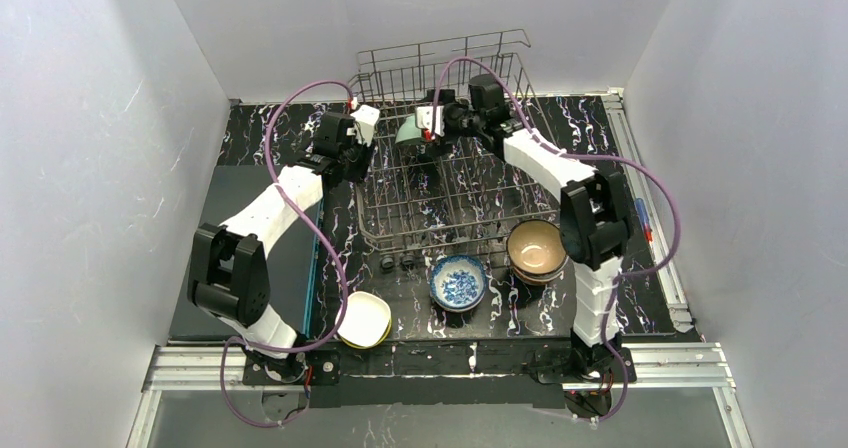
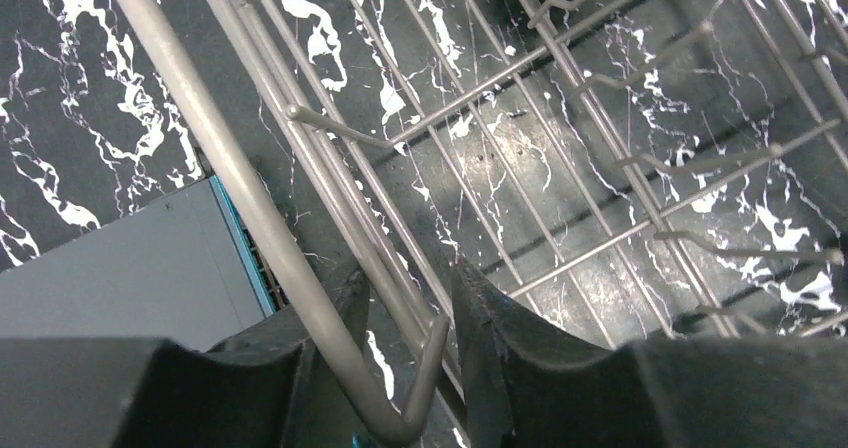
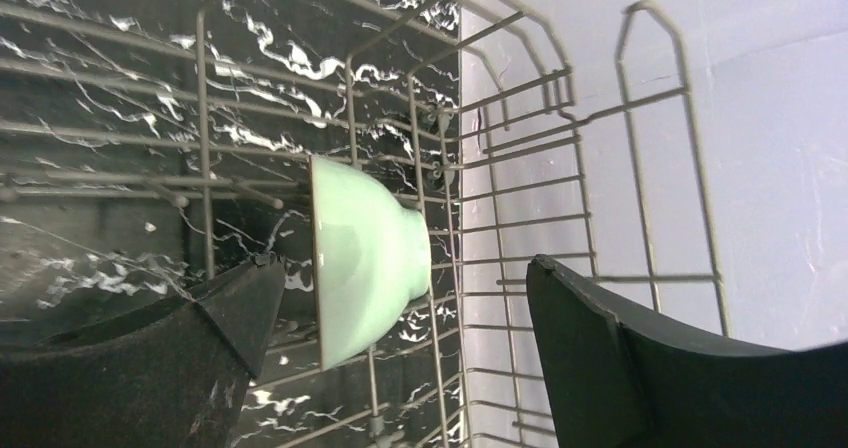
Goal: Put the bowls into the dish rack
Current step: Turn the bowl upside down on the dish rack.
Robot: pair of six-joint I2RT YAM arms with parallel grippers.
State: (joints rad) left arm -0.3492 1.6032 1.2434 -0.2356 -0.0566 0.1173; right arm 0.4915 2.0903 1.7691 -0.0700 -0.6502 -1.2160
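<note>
The left gripper (image 2: pixel 408 368) is opening its fingers around the rim wires of the large grey metal wire dish rack (image 1: pixel 470 193) at its left side, with the thick top wire and thinner side wires running between the two black pads. The right gripper (image 3: pixel 400 268) is reaching over the far part of the rack with its fingers spread wide and released. The small round mint-green bowl (image 3: pixel 365 258) is standing on its edge on the grid floor between those fingers, close to the rack's far wall and touching neither of them. On the black white-veined tabletop (image 1: pixel 250 133) near the rack's front edge, a blue-patterned white bowl (image 1: pixel 458 282) is sitting upright. Just right of it, a tan bowl (image 1: pixel 536 248) is resting on top of a short stack. Further left and nearer, a white bowl (image 1: pixel 363 320) is nesting in a yellow-green one.
</note>
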